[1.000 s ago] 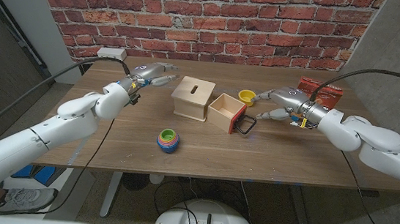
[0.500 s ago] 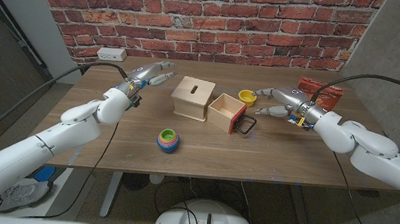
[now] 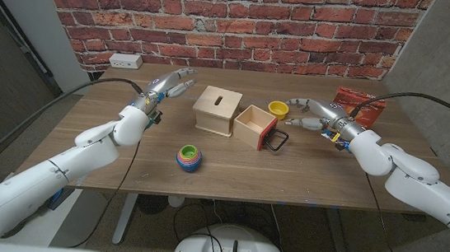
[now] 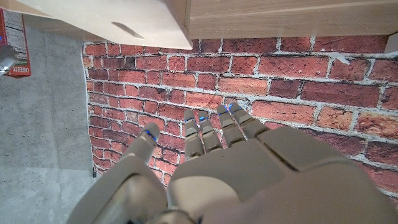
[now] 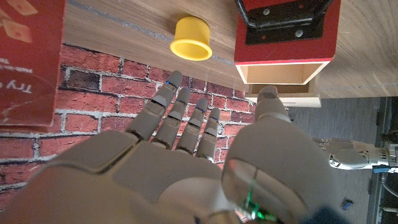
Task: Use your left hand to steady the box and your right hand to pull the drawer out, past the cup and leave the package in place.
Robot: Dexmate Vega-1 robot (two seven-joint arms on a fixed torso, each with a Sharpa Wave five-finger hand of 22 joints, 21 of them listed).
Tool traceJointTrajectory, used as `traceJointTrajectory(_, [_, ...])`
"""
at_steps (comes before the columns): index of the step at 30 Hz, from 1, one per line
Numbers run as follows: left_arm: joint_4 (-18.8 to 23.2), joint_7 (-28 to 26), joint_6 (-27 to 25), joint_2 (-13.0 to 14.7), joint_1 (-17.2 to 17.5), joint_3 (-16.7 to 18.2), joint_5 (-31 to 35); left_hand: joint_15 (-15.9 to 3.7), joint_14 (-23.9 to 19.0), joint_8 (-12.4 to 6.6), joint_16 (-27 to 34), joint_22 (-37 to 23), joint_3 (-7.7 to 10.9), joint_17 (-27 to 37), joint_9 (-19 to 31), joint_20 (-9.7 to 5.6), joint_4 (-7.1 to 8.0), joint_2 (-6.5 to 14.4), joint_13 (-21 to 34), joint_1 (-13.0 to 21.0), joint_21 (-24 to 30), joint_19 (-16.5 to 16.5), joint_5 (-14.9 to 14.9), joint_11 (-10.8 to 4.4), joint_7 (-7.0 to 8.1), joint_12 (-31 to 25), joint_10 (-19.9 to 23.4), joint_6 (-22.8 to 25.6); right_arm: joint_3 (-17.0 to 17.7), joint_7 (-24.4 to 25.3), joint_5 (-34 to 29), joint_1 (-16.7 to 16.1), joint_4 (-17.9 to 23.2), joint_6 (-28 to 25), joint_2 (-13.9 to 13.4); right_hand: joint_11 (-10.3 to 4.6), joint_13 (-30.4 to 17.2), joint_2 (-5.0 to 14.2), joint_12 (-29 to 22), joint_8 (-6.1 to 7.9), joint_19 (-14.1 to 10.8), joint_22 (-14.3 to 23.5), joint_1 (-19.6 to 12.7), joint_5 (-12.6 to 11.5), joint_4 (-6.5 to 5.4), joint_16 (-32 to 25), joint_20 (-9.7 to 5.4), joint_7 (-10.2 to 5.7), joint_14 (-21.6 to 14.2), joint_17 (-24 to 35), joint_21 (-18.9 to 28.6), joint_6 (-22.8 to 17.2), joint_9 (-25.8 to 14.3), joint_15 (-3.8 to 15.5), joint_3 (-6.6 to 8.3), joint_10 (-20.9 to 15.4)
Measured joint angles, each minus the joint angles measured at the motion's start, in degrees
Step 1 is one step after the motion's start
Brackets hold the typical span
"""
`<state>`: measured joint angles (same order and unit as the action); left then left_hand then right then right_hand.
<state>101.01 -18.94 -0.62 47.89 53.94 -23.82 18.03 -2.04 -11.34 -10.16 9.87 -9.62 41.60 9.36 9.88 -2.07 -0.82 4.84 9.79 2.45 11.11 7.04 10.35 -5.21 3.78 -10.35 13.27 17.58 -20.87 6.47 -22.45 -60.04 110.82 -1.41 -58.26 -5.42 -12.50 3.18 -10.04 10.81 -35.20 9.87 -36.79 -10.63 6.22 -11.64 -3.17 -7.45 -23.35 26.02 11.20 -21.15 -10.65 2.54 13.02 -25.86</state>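
Note:
The wooden box with a slot in its lid stands mid-table. Its drawer stands fully out on the table to the right, showing a red front and a black handle. Behind the drawer is the yellow cup, and the red package stands at the back right. My left hand hovers open, left of the box and apart from it. My right hand is open with its fingers spread, just right of the cup and behind the handle, holding nothing. The right wrist view shows the cup, the drawer front and the package.
A stack of rainbow cups sits near the front edge, ahead of the box. A white power strip lies at the back left corner. A brick wall runs behind the table.
My right hand has drawn back from the drawer handle toward the cup, fingers spreading. My left hand has shifted slightly up and back. Box and drawer have stayed put.

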Motion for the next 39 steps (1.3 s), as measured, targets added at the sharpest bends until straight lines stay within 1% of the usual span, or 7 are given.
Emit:
traceJointTrajectory(4, [-0.8,-2.5,1.5,-1.0,0.2,0.1,-2.3,0.00,0.0,0.00,0.0,0.0,0.15,0.0,0.0,-0.05,-0.15,0.3,0.0,0.3,0.0,0.3,0.0,-0.21,0.00,0.0,-0.2,0.0,0.3,0.6,1.7,-0.5,0.0,-0.7,1.5,0.00,0.0,-0.22,-0.2,0.00,0.0,0.0,0.2,0.0,0.00,0.0,0.00,0.06,0.1,-0.1,0.0,0.1,0.0,-0.09,0.00,0.0])
traceJointTrajectory(10, [-2.7,-3.8,3.4,-2.6,0.2,0.2,-4.5,-0.31,0.3,0.00,0.0,0.0,0.04,0.0,0.0,-0.08,-0.55,0.1,0.0,0.4,0.0,0.5,0.0,-0.11,-0.10,0.0,-0.7,-0.5,0.3,1.5,4.9,-0.6,-0.4,-2.0,3.0,1.13,0.3,-0.07,-0.2,-0.22,0.8,0.0,1.7,0.0,-0.34,0.2,0.39,0.56,1.5,-0.4,0.0,1.1,0.2,-0.10,-0.34,1.1])
traceJointTrajectory(19, [-5.9,-5.4,6.7,-5.1,-0.2,0.2,-7.8,-0.01,0.6,0.00,0.0,0.0,0.45,0.0,0.0,0.03,-0.95,0.1,0.0,0.4,0.0,1.0,0.0,0.01,-0.36,0.0,-0.8,-0.8,0.4,3.8,10.3,-0.6,-2.5,-2.1,5.8,1.12,0.5,0.44,-0.1,-0.22,1.3,-0.3,3.5,0.0,-1.00,0.4,0.52,0.52,2.9,-0.8,-0.4,1.7,0.3,-0.20,-1.00,1.7])
traceJointTrajectory(26, [-7.7,-6.3,8.7,-6.8,0.0,0.2,-10.8,-0.22,0.8,-0.01,0.0,0.0,0.36,0.0,0.0,0.03,-1.34,0.1,0.0,0.4,0.0,1.0,0.0,0.18,-0.41,0.0,-1.0,-0.8,0.7,6.4,14.6,-0.7,-5.2,0.2,8.3,1.02,0.5,0.42,-0.1,-0.22,1.4,-0.3,4.5,0.0,-1.26,0.4,0.40,0.62,3.6,-0.9,-0.4,1.8,0.3,-0.31,-1.27,2.5])
traceJointTrajectory(31, [-8.8,-6.9,9.8,-8.1,0.5,0.7,-12.7,-0.22,0.8,-0.01,0.0,0.0,0.61,0.0,0.0,0.03,-1.58,0.5,0.0,0.8,0.0,1.0,0.0,0.19,-0.41,0.0,-1.6,-0.8,1.1,8.1,17.8,-1.2,-6.9,2.5,9.9,1.64,0.8,0.17,-0.1,-0.22,2.0,-0.3,5.3,0.0,-1.46,0.4,0.30,0.83,4.2,-1.1,-0.4,2.0,0.3,-0.27,-1.47,3.1])
traceJointTrajectory(35, [-9.8,-7.7,11.0,-9.2,0.7,0.9,-14.4,-0.17,1.3,-0.01,0.0,0.0,0.61,0.0,0.0,0.03,-1.58,0.5,0.0,0.8,0.0,1.0,0.0,0.41,-0.64,0.0,-1.8,-1.1,1.4,9.1,19.9,-1.7,-8.3,4.0,11.2,1.73,0.8,0.31,-0.1,-0.22,2.3,-0.3,6.0,0.0,-1.68,0.4,0.38,1.34,4.9,-1.3,-0.4,2.1,0.3,-0.17,-1.69,3.2])
traceJointTrajectory(39, [-11.1,-8.5,11.9,-10.7,0.8,0.9,-15.4,-0.11,1.3,-0.01,0.0,0.0,0.61,0.0,0.0,-0.28,-1.58,0.5,0.0,0.8,0.0,1.3,0.0,0.72,-0.64,0.0,-2.2,-1.1,1.6,10.7,22.1,-2.1,-9.4,5.8,12.5,2.24,0.9,0.30,-0.1,-0.44,3.6,-0.3,6.0,0.3,-1.47,0.4,0.69,2.12,5.5,-1.7,-0.9,2.9,0.3,-0.19,-1.92,4.1])
